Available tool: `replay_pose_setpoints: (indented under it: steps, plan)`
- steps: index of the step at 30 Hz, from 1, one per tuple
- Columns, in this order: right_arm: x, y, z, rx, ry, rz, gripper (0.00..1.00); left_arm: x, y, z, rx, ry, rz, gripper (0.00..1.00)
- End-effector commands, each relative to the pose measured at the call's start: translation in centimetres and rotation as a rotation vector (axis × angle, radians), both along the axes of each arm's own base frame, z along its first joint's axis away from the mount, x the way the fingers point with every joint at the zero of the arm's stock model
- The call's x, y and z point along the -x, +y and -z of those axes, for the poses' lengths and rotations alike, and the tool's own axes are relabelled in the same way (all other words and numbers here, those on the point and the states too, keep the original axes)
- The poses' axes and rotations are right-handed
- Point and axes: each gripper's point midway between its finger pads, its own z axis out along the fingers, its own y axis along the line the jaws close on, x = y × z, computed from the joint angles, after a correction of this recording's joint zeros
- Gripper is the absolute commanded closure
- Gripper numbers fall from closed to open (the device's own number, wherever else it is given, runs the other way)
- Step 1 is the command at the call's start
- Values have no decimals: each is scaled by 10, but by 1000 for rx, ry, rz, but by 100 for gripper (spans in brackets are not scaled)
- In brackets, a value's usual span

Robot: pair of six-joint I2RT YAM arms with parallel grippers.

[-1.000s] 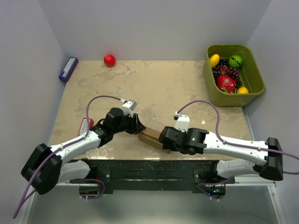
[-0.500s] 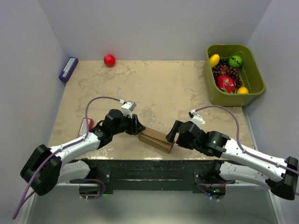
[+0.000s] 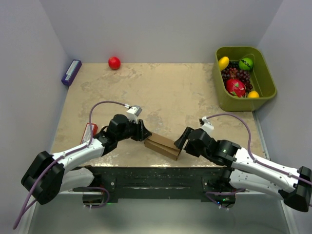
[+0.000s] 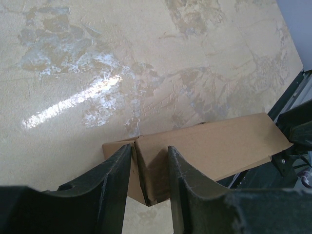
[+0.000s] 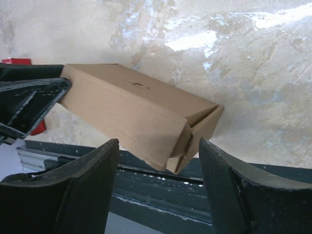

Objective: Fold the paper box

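The paper box (image 3: 163, 145) is a brown cardboard box, folded into a long rectangular shape, at the table's near edge between the two arms. My left gripper (image 3: 144, 136) is shut on its left end. In the left wrist view the fingers (image 4: 114, 180) clamp that end of the box (image 4: 219, 146). My right gripper (image 3: 181, 141) stands open just off the box's right end, touching nothing. In the right wrist view the box (image 5: 126, 107) hangs tilted beyond the gripper (image 5: 158, 146), with its end flaps partly tucked. The left gripper's fingers (image 5: 29, 97) show at its far end.
A green bin (image 3: 265, 83) of fruit stands at the back right. A red ball (image 3: 114, 62) and a purple box (image 3: 71, 72) lie at the back left. A flat red box (image 3: 89, 131) lies by the left arm. The black table frame (image 3: 161, 175) runs below the box.
My right gripper has turned a little, just off the box's right end, with its jaws still apart. The left gripper and the box have stayed in place.
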Motion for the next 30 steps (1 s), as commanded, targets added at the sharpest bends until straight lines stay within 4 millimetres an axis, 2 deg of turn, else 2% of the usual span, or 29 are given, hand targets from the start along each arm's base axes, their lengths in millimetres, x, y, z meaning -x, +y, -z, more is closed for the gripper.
replay_pose_setpoints:
  steps: [1, 16, 22, 24, 30]
  plan:
    - [1, -7, 7, -18, 22, 54, 31, 21, 17, 38, -107, 111, 12, 60]
    - [5, -9, 23, -7, 55, 59, 37, 18, 16, 36, -104, 101, 12, 60]
    - [10, -7, 30, -12, 75, 46, 46, 20, 16, 38, -108, 107, 14, 60]
    - [11, -6, 31, -14, 82, 42, 52, 18, 16, 38, -109, 104, 12, 60]
    - [18, -7, 49, 0, 127, 33, 62, 19, 16, 40, -112, 109, 13, 60]
